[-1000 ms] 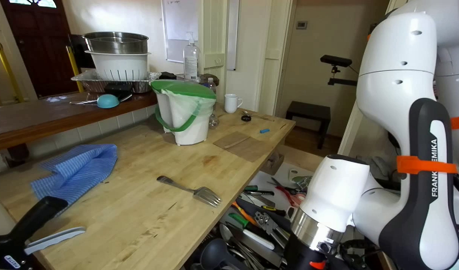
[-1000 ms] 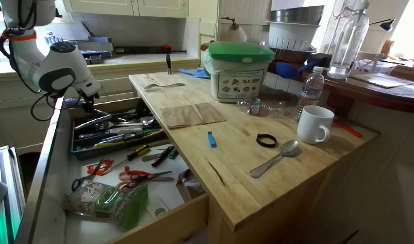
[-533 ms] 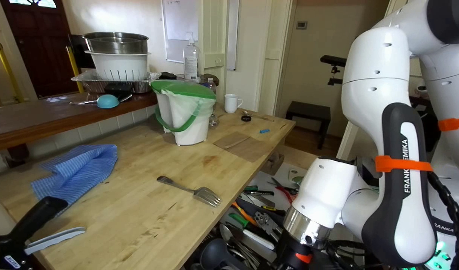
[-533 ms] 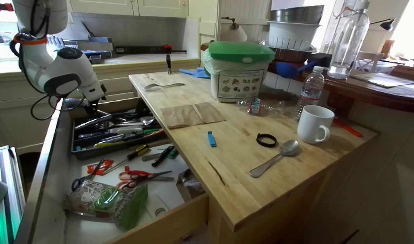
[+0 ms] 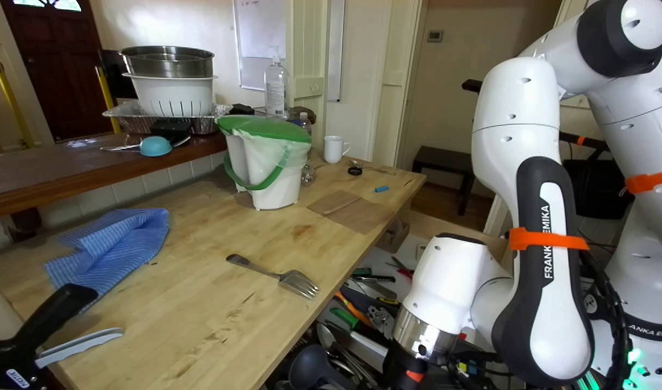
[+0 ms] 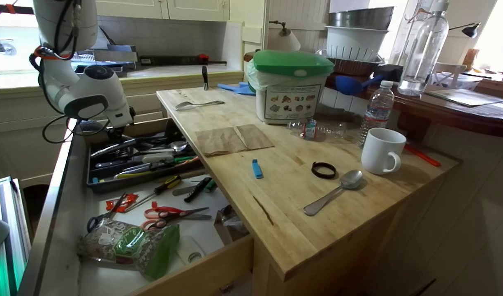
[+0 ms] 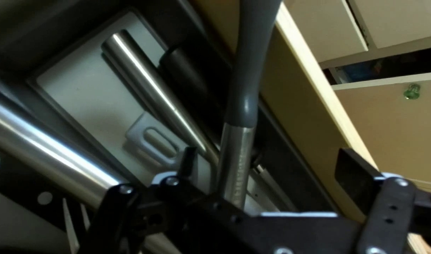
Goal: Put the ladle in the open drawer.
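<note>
The open drawer (image 6: 216, 273) is crammed with utensils; its light-wood wall (image 7: 300, 106) shows in the wrist view. A dark grey ladle bowl (image 5: 310, 365) lies among utensils at the drawer's near end in an exterior view; most of its handle is cut off by the frame. In the wrist view a grey and steel handle (image 7: 248, 88) crosses the drawer's wall, its far end out of view; I cannot tell if it is the ladle's. My gripper (image 7: 271, 169) is open over the black tray, apart from that handle's surface. It hangs low over the drawer in an exterior view (image 6: 116, 132), fingertips hidden.
A silver fork (image 5: 279, 277), a blue cloth (image 5: 117, 241) and a black-handled tool (image 5: 49, 319) lie on the counter. A green-lidded bin (image 6: 290, 88), a white mug (image 6: 378, 150) and a spoon (image 6: 335, 193) stand or lie there too. The black utensil tray (image 6: 111, 187) fills one drawer end.
The arm has moved left in an exterior view and right, slightly down, over the tray in an exterior view. The ladle bowl, drawer and counter things have not moved.
</note>
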Motion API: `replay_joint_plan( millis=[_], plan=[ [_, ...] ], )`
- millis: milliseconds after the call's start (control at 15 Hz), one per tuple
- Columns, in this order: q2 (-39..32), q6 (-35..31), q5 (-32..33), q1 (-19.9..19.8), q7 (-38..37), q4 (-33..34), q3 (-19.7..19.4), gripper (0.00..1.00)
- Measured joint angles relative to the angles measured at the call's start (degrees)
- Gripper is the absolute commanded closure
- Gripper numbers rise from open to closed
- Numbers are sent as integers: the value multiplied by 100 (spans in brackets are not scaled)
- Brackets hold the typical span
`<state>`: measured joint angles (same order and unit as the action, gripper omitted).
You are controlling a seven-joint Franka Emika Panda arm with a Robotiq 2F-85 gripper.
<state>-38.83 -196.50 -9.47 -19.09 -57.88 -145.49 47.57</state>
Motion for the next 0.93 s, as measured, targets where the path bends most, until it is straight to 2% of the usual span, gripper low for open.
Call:
replay_joint_plan(
  millis=[133, 200, 333, 933],
  plan=[
    [-175, 292, -5, 18, 0, 202, -22, 3],
    [-249, 421, -22, 24, 0, 287, -28, 26],
    [-340, 582, -119, 23, 0, 391, -37, 30],
    [-426, 799, -415, 40, 19, 487, -23, 98]
  ],
)
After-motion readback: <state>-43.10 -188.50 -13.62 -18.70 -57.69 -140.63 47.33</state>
